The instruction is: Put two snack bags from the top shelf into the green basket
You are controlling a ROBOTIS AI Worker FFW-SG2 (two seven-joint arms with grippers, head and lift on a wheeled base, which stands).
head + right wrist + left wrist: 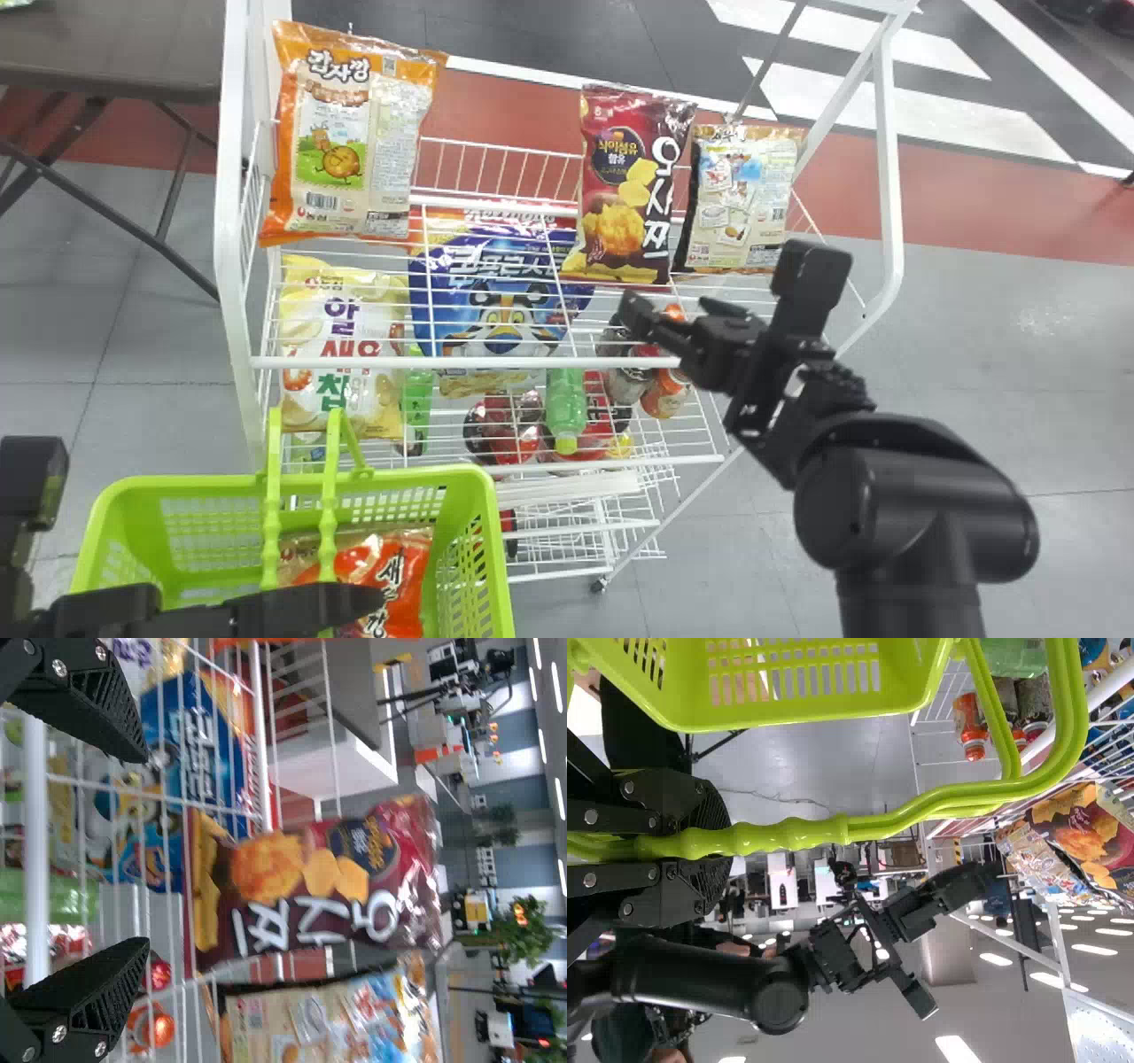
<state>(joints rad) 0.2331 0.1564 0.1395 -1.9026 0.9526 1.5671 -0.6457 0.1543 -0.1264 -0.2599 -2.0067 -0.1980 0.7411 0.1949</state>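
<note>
Left pincer (722, 847) pinches the handle (793, 835) of the green basket (503, 567), one red bag (406, 576) inside; before the top shelf (478, 362), the spread right pincer (148, 850) faces a maroon bag (306, 873), likely the second.

The head view's lower edge cuts off the green basket (399, 477).

The head view looks down on the top shelf (478, 362), which both wrist views share, the right from nearer.
</note>
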